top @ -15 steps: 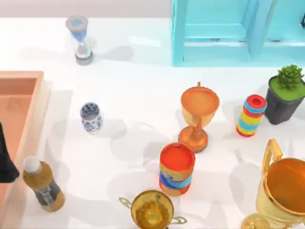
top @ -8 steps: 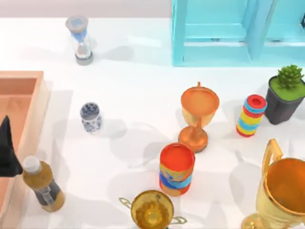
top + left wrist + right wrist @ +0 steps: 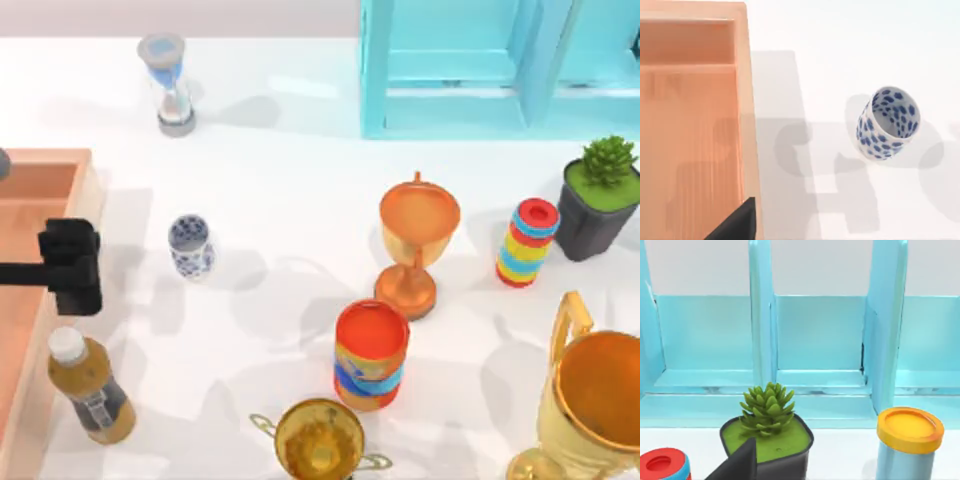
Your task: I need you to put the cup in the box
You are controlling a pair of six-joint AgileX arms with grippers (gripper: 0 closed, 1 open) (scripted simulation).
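Note:
The cup (image 3: pixel 190 245), small and white with a blue floral pattern, stands upright on the white table just right of the box (image 3: pixel 78 190). The box is a shallow wooden tray at the table's left edge. My left gripper (image 3: pixel 70 268) hovers over the box's right rim, to the left of the cup and apart from it, open and holding nothing. In the left wrist view the cup (image 3: pixel 887 124) stands beyond the box's rim (image 3: pixel 747 125), with one dark fingertip (image 3: pixel 737 222) at the picture's edge. A right-gripper fingertip (image 3: pixel 740 462) shows before a potted plant (image 3: pixel 767 427).
A capped bottle (image 3: pixel 90 390) stands by the box's near right corner. An hourglass (image 3: pixel 170 85) is at the back. Three golden trophies (image 3: pixel 415 240) (image 3: pixel 320 440) (image 3: pixel 590 400), a red-rimmed can (image 3: pixel 370 355), a ring stack (image 3: pixel 527 243), a plant (image 3: pixel 600 195) and a turquoise shelf (image 3: pixel 500 65) fill the right.
My left gripper has come in from the table's left edge, moving right and farther back over the box rim towards the cup. The cup and other objects have not moved.

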